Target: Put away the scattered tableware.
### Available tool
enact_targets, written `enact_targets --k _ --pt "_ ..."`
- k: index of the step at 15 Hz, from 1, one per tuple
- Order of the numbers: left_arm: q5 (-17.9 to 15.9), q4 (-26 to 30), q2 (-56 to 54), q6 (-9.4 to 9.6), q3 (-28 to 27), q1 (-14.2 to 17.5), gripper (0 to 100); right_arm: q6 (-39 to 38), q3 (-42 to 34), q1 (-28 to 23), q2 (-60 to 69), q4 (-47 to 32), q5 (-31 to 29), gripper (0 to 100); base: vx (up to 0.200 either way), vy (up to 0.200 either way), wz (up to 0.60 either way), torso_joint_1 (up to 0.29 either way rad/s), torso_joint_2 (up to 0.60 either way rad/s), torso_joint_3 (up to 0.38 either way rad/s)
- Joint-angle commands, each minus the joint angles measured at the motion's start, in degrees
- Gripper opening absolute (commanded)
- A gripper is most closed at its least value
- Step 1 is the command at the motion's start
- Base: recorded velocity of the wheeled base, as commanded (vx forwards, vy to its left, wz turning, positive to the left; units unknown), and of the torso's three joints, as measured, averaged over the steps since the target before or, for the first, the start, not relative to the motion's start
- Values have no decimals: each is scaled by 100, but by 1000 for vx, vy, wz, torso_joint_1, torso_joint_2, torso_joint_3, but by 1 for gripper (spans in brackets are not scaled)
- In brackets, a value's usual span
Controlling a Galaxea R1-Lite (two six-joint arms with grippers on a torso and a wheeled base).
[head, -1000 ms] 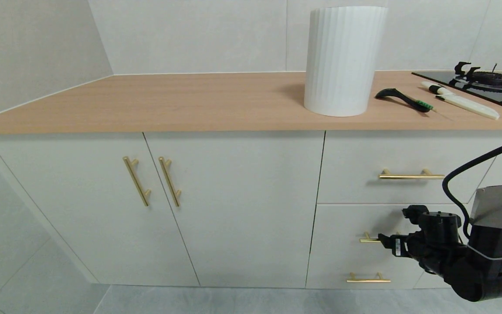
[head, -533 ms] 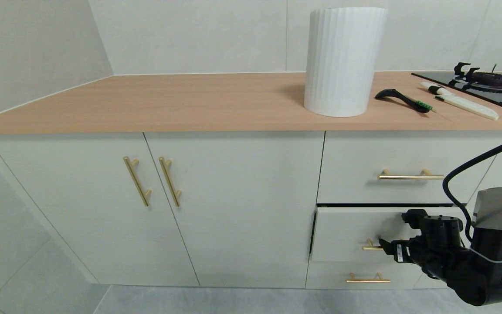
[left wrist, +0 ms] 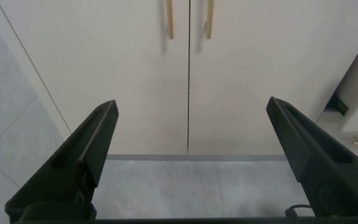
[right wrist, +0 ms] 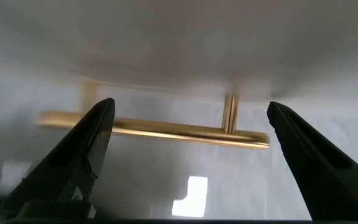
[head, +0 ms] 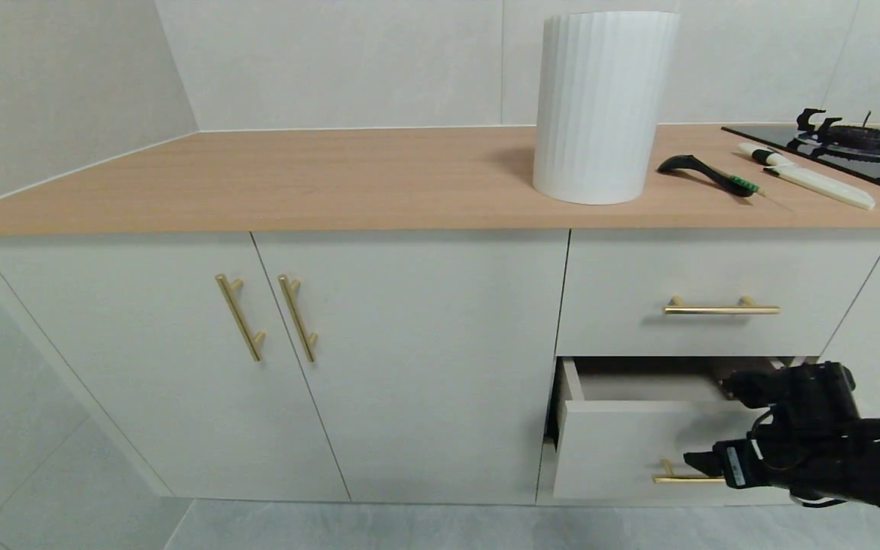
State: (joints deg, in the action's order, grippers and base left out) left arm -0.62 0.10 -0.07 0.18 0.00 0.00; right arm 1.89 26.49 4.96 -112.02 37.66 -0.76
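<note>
1. On the wooden countertop [head: 295, 179], at about 2 o'clock in the head view, a black peeler [head: 703, 174] and a white knife [head: 814, 180] lie side by side but apart, at 3 o'clock from a tall white ribbed container [head: 599, 107].
2. Both long axes run roughly from 10 to 4 o'clock. The peeler's green end and the knife's blade tip point toward 4 o'clock, at the counter's front edge, and the knife's handle end lies near the stove [head: 860, 145].
3. Lower down, at 4 o'clock, the middle drawer [head: 623, 443] stands partly open beneath the shut top drawer [head: 715, 283].
4. The right gripper [right wrist: 189, 107] is at that drawer's front with its fingers spread wide. The brass handle [right wrist: 166, 129] runs across between them, and I cannot tell whether they touch it.
5. The left gripper [left wrist: 192, 106] has its fingers wide apart, grips nothing, and faces the double cabinet doors [left wrist: 104, 62].
</note>
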Motion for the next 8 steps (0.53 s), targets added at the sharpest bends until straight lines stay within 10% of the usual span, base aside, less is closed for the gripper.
enact_targets --k 1,4,8 --pt "1 -1 7 8 0 0 100 -4 946 233 2879 -2887 322 100 0 0 0 0 0 0" --pt "1 -1 7 -1 0 0 100 -4 2036 233 3186 -4302 471 100 0 0 0 0 0 0" --pt "1 -1 7 -1 0 0 100 -4 2194 198 1762 -3845 480 100 0 0 0 0 0 0"
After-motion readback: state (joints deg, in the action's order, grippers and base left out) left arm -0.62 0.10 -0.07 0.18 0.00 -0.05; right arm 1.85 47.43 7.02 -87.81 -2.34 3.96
